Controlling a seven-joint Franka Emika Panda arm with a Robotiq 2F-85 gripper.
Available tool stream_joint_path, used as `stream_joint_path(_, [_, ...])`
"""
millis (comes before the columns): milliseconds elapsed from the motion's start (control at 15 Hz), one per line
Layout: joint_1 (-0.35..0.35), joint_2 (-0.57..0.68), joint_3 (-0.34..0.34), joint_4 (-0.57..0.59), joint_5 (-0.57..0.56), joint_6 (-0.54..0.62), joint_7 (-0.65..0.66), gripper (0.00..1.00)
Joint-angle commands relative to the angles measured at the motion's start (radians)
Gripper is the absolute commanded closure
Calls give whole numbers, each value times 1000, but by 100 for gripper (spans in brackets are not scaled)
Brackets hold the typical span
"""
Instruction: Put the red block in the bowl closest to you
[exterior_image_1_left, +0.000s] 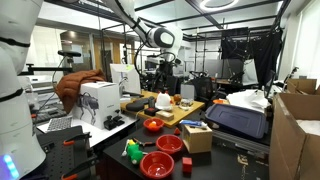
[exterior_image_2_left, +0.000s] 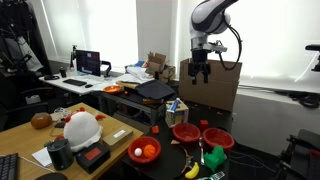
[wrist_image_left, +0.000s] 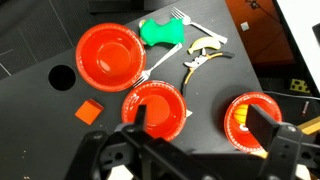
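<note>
The red block (wrist_image_left: 88, 111) is a small cube lying on the dark table, left of the middle red bowl (wrist_image_left: 155, 108). A second red bowl (wrist_image_left: 108, 57) sits at the upper left, and a third (wrist_image_left: 252, 118) at the right holds something orange. My gripper (wrist_image_left: 200, 125) is open and empty, hanging high above the bowls; its fingers frame the middle and right bowls. In both exterior views the gripper (exterior_image_1_left: 165, 68) (exterior_image_2_left: 199, 72) is well above the table. The bowls also show in both exterior views (exterior_image_1_left: 157, 164) (exterior_image_2_left: 186, 132). I can make out the block there.
A green object (wrist_image_left: 160, 32), a white fork (wrist_image_left: 185, 17) and yellow-handled pliers (wrist_image_left: 205, 50) lie beyond the bowls. A black disc (wrist_image_left: 62, 76) is near the block. A cardboard box (exterior_image_1_left: 196, 137) and a wooden board with items (exterior_image_1_left: 165, 106) stand nearby.
</note>
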Motion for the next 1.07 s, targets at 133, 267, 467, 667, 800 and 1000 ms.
stream_joint_path(133, [-16,148,-11,213,-117,-137,-53,0])
stream_joint_path(267, [-34,184,-23,271,-160,-174,-88,0])
stream_joint_path(467, [-77,236,-43,358,-186,-196,-127,0])
stream_joint_path(667, [-124,294,-56,441,-173,-200,-149,0])
stream_joint_path(800, [-154,336,-58,489,-166,-193,-165,0])
stream_joint_path(1000, [-199,410,-55,578,-164,-206,-206,0])
